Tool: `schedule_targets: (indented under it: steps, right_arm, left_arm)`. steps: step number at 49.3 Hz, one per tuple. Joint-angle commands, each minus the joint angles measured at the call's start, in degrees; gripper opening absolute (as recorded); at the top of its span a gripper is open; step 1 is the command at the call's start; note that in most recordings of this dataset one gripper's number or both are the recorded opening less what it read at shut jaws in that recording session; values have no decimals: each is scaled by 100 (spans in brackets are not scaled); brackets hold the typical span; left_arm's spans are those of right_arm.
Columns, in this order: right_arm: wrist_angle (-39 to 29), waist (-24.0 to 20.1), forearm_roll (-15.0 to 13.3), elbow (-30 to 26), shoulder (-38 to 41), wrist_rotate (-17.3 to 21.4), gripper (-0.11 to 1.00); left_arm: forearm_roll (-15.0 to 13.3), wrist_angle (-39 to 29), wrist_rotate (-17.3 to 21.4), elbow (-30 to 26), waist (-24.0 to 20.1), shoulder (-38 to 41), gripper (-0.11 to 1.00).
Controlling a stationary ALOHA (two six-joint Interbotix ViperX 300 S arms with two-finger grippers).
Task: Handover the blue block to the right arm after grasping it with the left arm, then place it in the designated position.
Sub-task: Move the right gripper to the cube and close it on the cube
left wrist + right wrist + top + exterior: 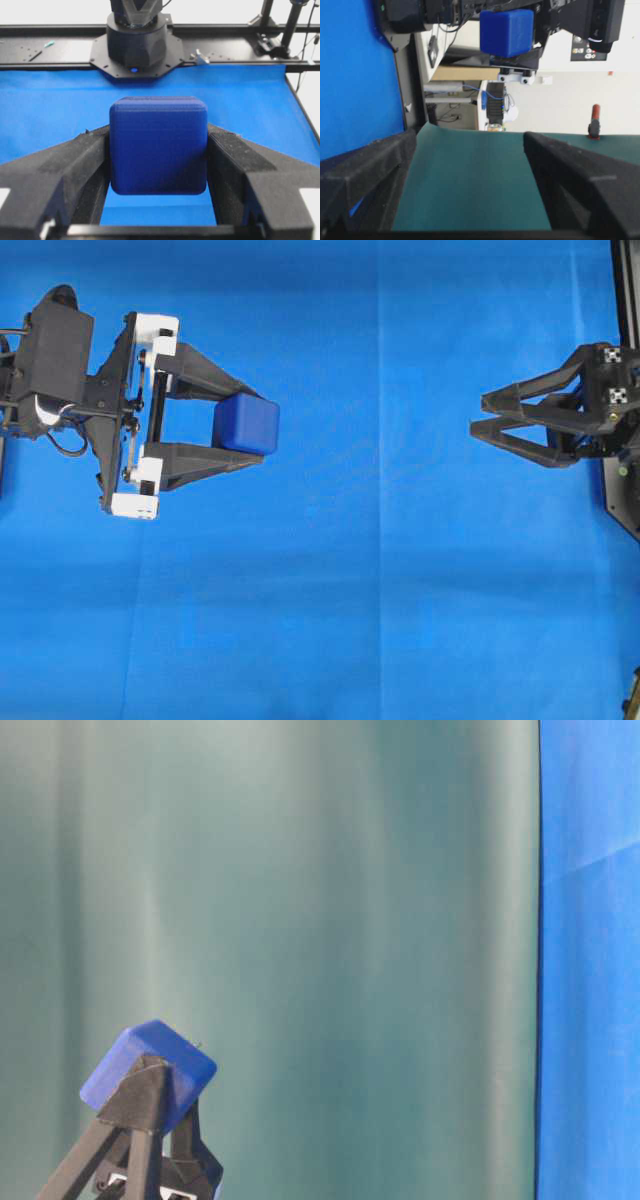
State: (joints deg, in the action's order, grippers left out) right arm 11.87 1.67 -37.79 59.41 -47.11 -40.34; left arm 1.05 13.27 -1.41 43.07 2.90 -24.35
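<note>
The blue block (247,424) is a dark-blue cube with rounded edges, pinched between the two black fingers of the left gripper (258,428). The left arm holds it lifted above the cloth at the left. Seen from the left wrist, the block (158,145) fills the gap between both pads (227,160). From table level, the block (150,1065) sits tilted atop the fingers (140,1105). At the right edge, the right gripper (478,415) is turned on its side and points left toward the block, well apart from it. Its jaws (467,140) are open and hold nothing, and the block (506,31) shows far ahead.
A bright blue cloth (350,590) covers the table. A teal backdrop (300,920) hangs behind the scene. The right arm's black base (136,40) and a frame rail (50,30) stand at the cloth's far edge. Another black rail (625,280) runs along the right edge.
</note>
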Motion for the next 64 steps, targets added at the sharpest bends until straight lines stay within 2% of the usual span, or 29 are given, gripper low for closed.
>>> schedule_targets:
  steps: [1, 14, 49, 64]
  right_arm:
    - [123, 9, 9, -229, 114, 18, 94]
    - [237, 9, 9, -765, 844, 26, 94]
    - [457, -35, 9, -3015, 3437, 26, 94]
    - [431, -44, 9, -3612, 3955, 26, 94]
  left_arm:
    - [-9, 35, -9, -62, -26, -70, 48]
    - [-9, 35, -9, -62, -18, -70, 48]
    - [-9, 35, -9, -70, -18, -62, 48]
    - [-9, 35, -9, -62, -26, -70, 48]
